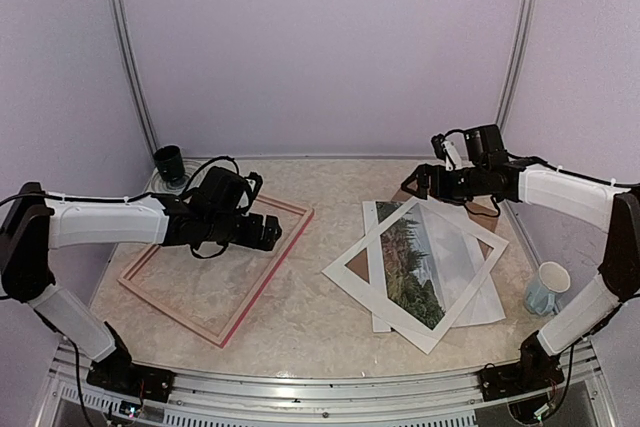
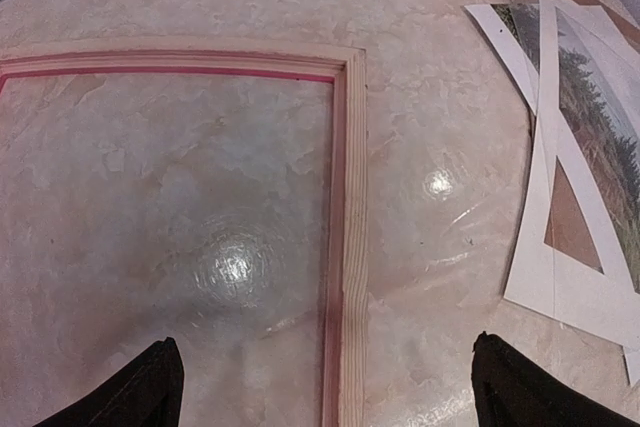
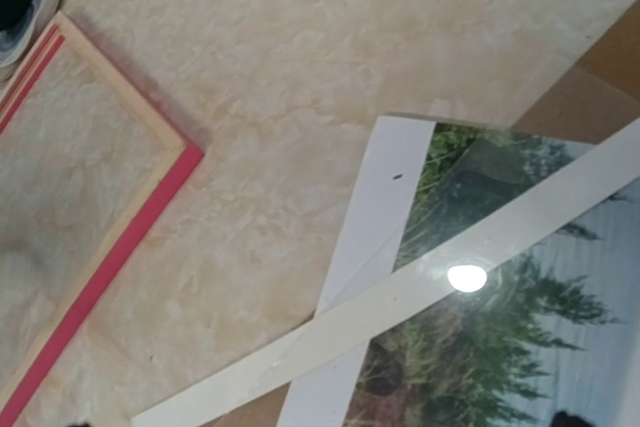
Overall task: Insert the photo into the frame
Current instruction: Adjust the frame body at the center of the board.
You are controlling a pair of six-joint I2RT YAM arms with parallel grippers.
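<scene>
Photo (image 1: 428,259): lies flat on the right half of the table (image 1: 330,182), with dark trees, pale water and sky, and a white margin. It is not in the frame and is well apart from it.

White mat border (image 1: 370,302): lies skewed on top of the photo. In the right wrist view one strip crosses the print diagonally. A brown backing board (image 3: 588,97) pokes out from under the stack at the far side. I see a sheen on the print but can't tell whether a clear sheet covers it.

Frame (image 1: 268,282): on the left half of the table, flat, pale wood side up with pink-red edges showing. There is nothing inside it, and the table top shows through the opening.

Left gripper (image 2: 328,389): fingers spread wide and holding nothing. It is above the frame's right-hand rail, which runs between the two fingertips in the wrist view. It doesn't touch it.

Right gripper (image 1: 413,187): fingers wide apart and holding nothing. It is over the far corner of the photo stack, near the backing board.

Surroundings: a dark cup (image 1: 169,163) stands in the far left corner behind the frame. A pale blue mug (image 1: 547,287) stands at the right edge beside the right arm. I can't see what is in either. Neither sits between the photo and the frame.
</scene>
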